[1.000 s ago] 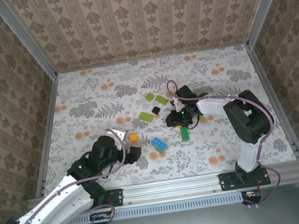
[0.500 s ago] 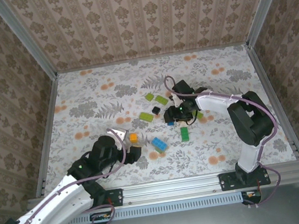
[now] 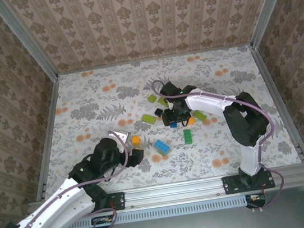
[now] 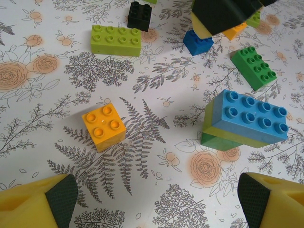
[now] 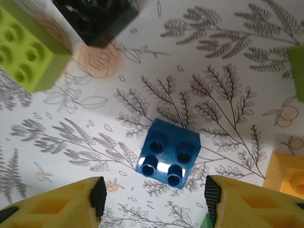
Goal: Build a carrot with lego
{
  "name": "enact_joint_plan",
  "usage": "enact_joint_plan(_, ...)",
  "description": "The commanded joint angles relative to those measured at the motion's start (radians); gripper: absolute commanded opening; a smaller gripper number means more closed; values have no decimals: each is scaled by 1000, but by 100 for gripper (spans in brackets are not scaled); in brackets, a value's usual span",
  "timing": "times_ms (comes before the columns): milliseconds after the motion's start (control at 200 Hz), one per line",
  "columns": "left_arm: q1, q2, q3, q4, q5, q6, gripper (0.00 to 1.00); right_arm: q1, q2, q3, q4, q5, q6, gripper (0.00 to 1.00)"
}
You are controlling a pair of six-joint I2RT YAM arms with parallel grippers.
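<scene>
On table [image 3: 93, 99], lego [image 3: 148, 118] lies scattered mid-frame. R gripper [image 5: 154, 192], jaws spread wide, nothing held, is poised over blue 2x2 [image 5: 167, 154], lower centre. Wrist should be squared to brick faces before closing. L gripper [image 4: 156, 202] likewise spread, empty, below orange 2x2 [image 4: 103, 127].

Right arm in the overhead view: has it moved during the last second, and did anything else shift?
The right gripper swung leftward, away from the dark green rectangular plastic brick. It now hangs open over a small dark blue square brick, gripping nothing. The left gripper, open, the orange square brick and the blue-topped stacked build all stayed put.
</scene>
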Motion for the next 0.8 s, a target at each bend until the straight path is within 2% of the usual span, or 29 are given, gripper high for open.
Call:
enact_joint_plan(0, -7, 1, -3, 18, -3, 21, 90, 13, 27, 36, -82, 83, 18, 61)
enact_joint_plan(415, -8, 1, -3, 19, 1, 22, 90, 22, 89, 63, -53, 51, 44, 61)
enact_joint_plan(795, -8, 1, -3, 19, 1, 23, 90, 28, 116, 75, -52, 62, 49, 56)
